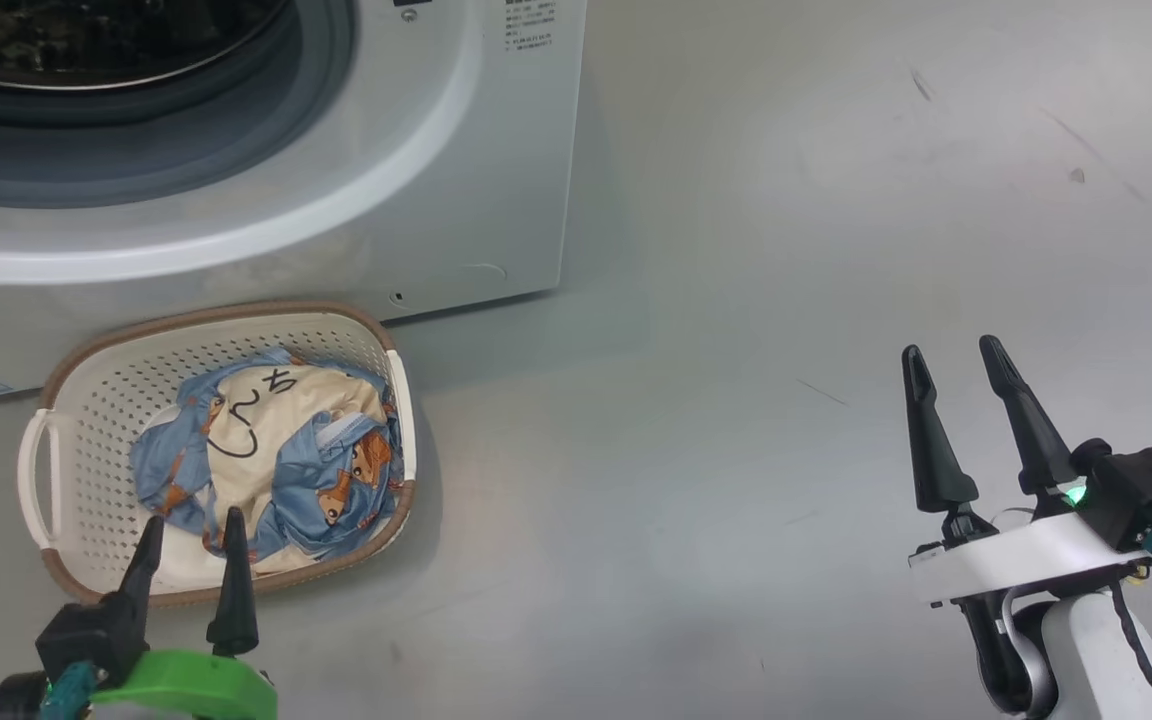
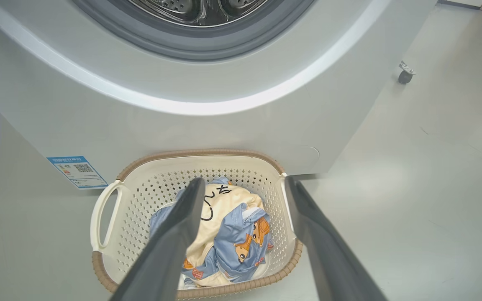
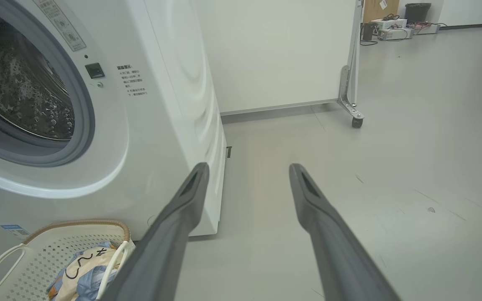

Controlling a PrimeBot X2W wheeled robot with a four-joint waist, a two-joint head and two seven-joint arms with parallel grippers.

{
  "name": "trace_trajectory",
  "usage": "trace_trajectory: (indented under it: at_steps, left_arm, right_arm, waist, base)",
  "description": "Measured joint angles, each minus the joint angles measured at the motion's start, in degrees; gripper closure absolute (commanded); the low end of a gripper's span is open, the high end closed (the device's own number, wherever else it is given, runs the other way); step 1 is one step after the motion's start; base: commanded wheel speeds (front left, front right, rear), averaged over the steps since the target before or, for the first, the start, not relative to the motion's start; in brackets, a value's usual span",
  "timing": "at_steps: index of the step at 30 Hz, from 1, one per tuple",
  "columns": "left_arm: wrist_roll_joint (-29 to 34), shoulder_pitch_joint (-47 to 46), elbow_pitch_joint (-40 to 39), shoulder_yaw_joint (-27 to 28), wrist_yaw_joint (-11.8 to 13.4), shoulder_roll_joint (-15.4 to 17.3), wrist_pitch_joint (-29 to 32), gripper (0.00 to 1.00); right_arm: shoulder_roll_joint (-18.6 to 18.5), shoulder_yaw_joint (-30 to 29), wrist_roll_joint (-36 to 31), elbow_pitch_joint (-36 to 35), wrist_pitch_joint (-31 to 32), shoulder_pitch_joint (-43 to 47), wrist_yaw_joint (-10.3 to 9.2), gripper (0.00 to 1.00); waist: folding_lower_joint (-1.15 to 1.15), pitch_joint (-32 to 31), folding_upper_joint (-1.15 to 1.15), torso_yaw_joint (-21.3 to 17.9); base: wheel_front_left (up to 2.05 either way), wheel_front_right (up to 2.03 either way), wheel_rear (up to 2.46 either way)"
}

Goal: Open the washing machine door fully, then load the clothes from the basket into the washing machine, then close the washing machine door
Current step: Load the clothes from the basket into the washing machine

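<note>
Heaped in the basket (image 1: 86, 420): the clothes (image 1: 276, 460), light blue with orange-brown figures, the cream scribbled panel turned face up on the washer side of the heap. Spread along the basket's length, bunched toward its right end and touching that wall. Set on the grey floor (image 1: 736, 300) just in front of the washing machine (image 1: 496, 200), long axis parallel to the machine's front, white handles at the left and right short ends. Above, uncovered, the grey seal (image 1: 186, 150) and the perforated steel drum (image 2: 195, 10). Low on the front, left of the basket, a blue label (image 2: 78, 171). Hovering over the basket's near rim, the left gripper (image 1: 194, 517), fingers spread apart and empty, pointed at the heap and the washer. Well to the right over bare floor, the right gripper (image 1: 951, 347), fingers likewise apart with nothing between them, pointed past the machine's right corner. Beyond, in the right wrist view, a white partition (image 3: 274, 50) on castors.
</note>
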Motion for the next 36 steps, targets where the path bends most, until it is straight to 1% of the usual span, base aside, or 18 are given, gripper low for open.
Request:
trace_trajectory:
  at_steps: [5,10,15,16,22,31,36]
  left_arm:
    - [0.0,-3.3,1.7,0.8,0.0,0.7,0.9,0.00]
    - [0.0,-7.3,3.7,1.8,0.0,2.2,2.0,0.00]
    - [-0.8,-11.3,6.2,2.8,0.0,2.4,3.1,0.00]
    - [-0.8,-13.0,6.9,3.1,0.0,2.8,3.6,0.00]
    - [-0.8,-17.4,9.9,4.0,0.0,4.8,4.0,0.00]
    - [-0.7,-22.4,14.8,4.4,-0.1,6.8,6.1,0.00]
    - [-0.7,-25.1,17.3,4.1,-0.7,8.3,7.7,0.00]
  right_arm:
    - [0.1,0.6,0.1,-0.4,0.0,-1.6,0.00,0.00]
    - [0.3,1.2,0.1,-0.9,0.0,-3.9,0.00,0.00]
    - [0.5,1.7,0.1,-1.1,0.0,-6.0,0.00,0.00]
    - [0.6,1.8,0.1,-1.2,0.0,-7.0,0.00,0.00]
    - [0.9,2.2,0.1,-1.3,0.0,-9.7,0.00,0.00]
    - [1.0,2.2,0.1,-1.5,0.0,-11.3,0.00,0.00]
    - [0.9,2.3,0.1,-1.7,0.0,-12.6,0.00,0.00]
  waist:
    - [0.00,3.0,0.00,-0.9]
    - [0.00,6.9,0.00,-2.1]
    - [0.01,10.8,0.00,-3.1]
    - [0.01,12.3,0.00,-3.5]
    - [0.01,16.6,0.00,-4.6]
    - [0.01,21.5,0.00,-5.9]
    - [0.01,24.0,0.00,-6.4]
  base:
    - [0.00,0.00,0.00]
    - [0.00,0.00,0.00]
    - [0.00,0.00,0.00]
    - [0.00,0.00,0.00]
    - [0.00,0.00,0.00]
    - [0.00,0.00,0.00]
    - [0.00,0.00,0.00]
